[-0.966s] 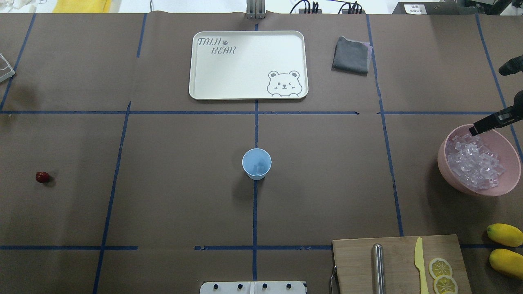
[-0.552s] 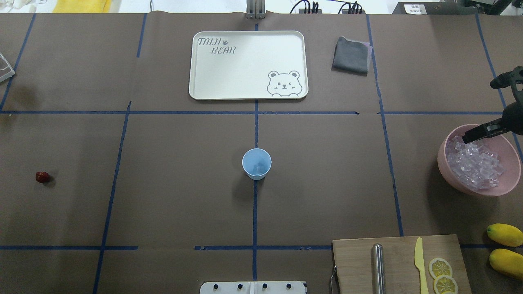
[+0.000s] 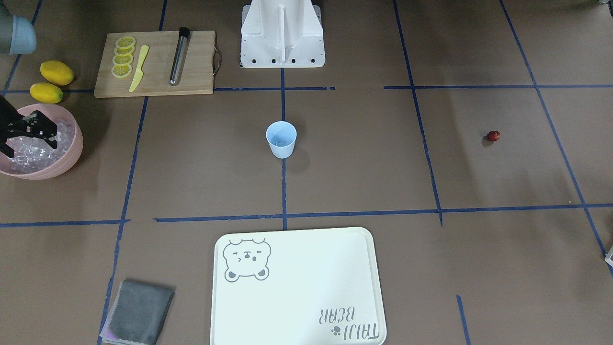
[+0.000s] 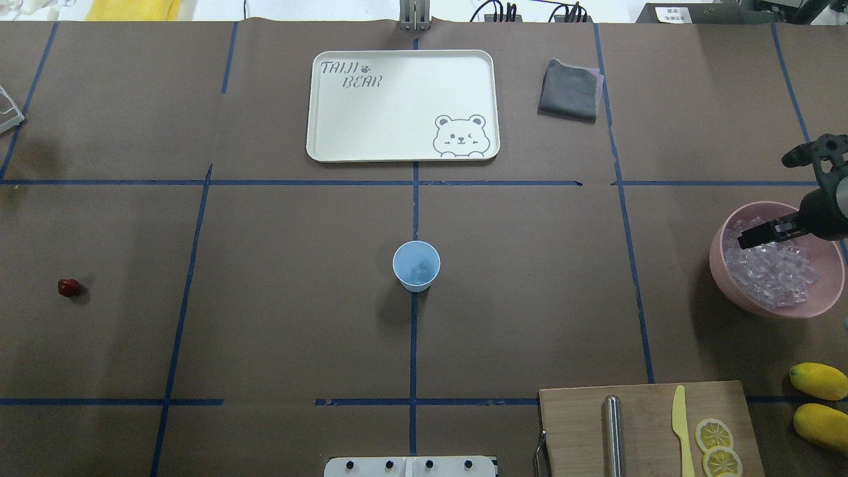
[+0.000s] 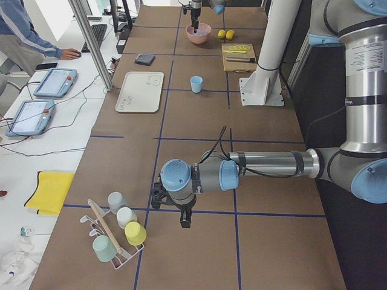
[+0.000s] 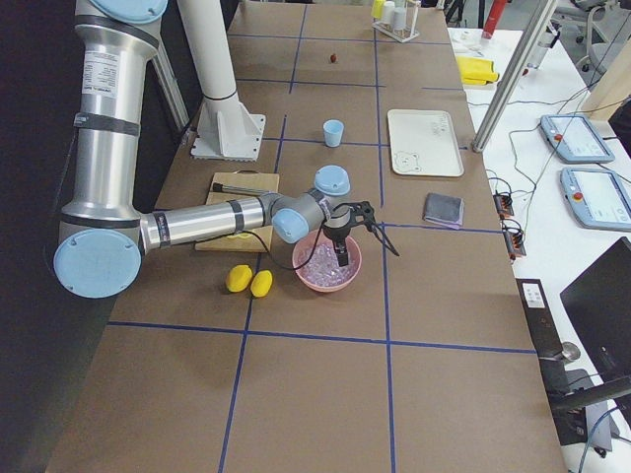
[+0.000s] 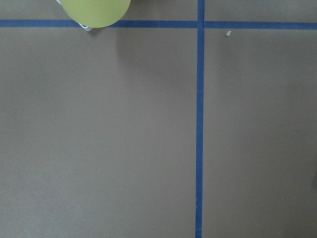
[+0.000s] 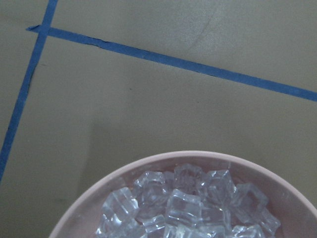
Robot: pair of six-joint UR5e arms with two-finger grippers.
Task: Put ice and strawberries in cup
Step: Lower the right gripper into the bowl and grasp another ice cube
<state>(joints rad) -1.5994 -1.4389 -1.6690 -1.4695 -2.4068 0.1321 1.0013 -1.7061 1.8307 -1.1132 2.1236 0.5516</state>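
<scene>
Brown paper crossed with blue tape lines covers the table. In the overhead view you see the cup standing upright at the centre of the frame, on a tape line, with something pale and glassy at its bottom. The ice is heaped in the pink bowl at the right edge. The right gripper hangs over the bowl's upper part, its tip close to the cubes; you cannot tell whether its jaws are apart or together. The strawberry lies alone at the far left, well apart from the cup. In the exterior left view the left gripper points down over bare paper near a rack of cups at the lower left, and its jaws cannot be judged either. The white tray lies at the upper middle.
</scene>
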